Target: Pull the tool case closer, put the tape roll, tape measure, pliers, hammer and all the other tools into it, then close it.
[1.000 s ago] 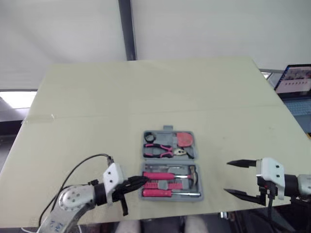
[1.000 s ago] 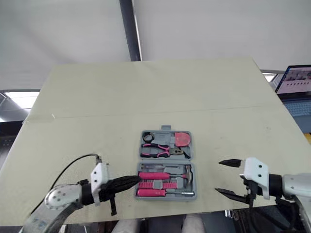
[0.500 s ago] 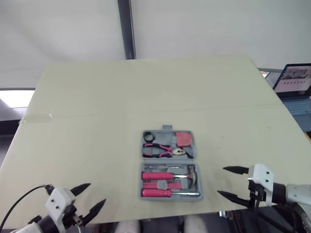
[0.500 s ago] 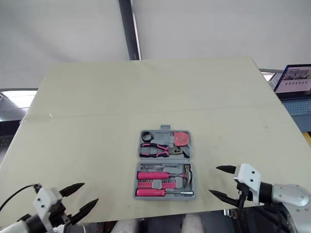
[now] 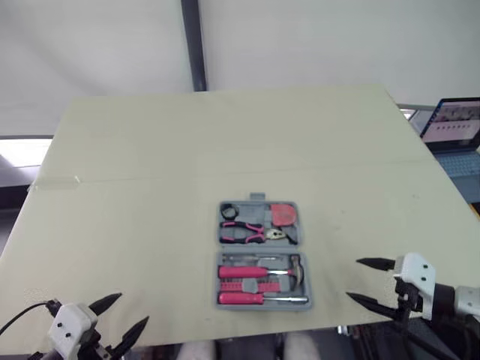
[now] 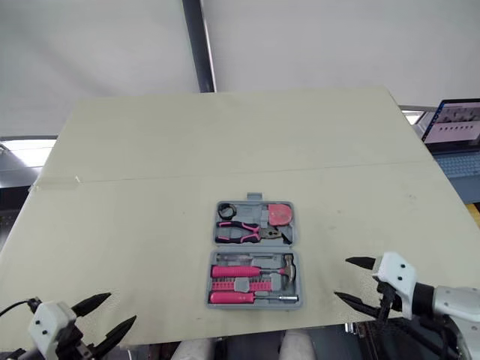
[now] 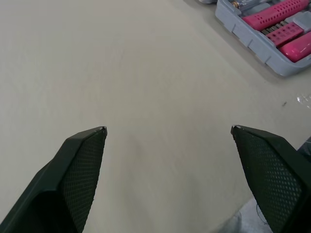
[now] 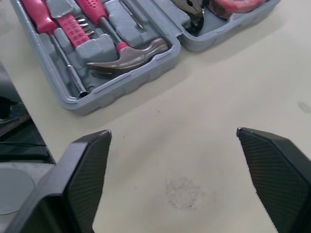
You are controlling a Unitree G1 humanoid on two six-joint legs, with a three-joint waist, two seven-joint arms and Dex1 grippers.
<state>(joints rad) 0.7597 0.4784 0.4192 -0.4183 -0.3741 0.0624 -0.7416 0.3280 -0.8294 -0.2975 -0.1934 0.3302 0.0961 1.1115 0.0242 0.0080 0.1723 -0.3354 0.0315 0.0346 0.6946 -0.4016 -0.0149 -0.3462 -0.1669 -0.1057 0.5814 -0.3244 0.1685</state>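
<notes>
Tool case (image 5: 261, 255) lies open near the front edge of the table (image 5: 150, 165) and appears fully loaded, its hinge line running left to right. It sits between my grippers: right gripper (image 5: 352, 279) nearer, left gripper (image 5: 133, 307) farther off. Both jaws spread, empty.

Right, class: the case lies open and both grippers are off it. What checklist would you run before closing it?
1. Case pulled close: ok.
2. Hammer seated in the near half: ok.
3. Pliers, tape measure, tape roll in the far half: ok.
4. Left gripper open, off the case: ok.
5. Right gripper open, off the case: ok.
6. Tools flush enough to shut: cannot tell.
</notes>
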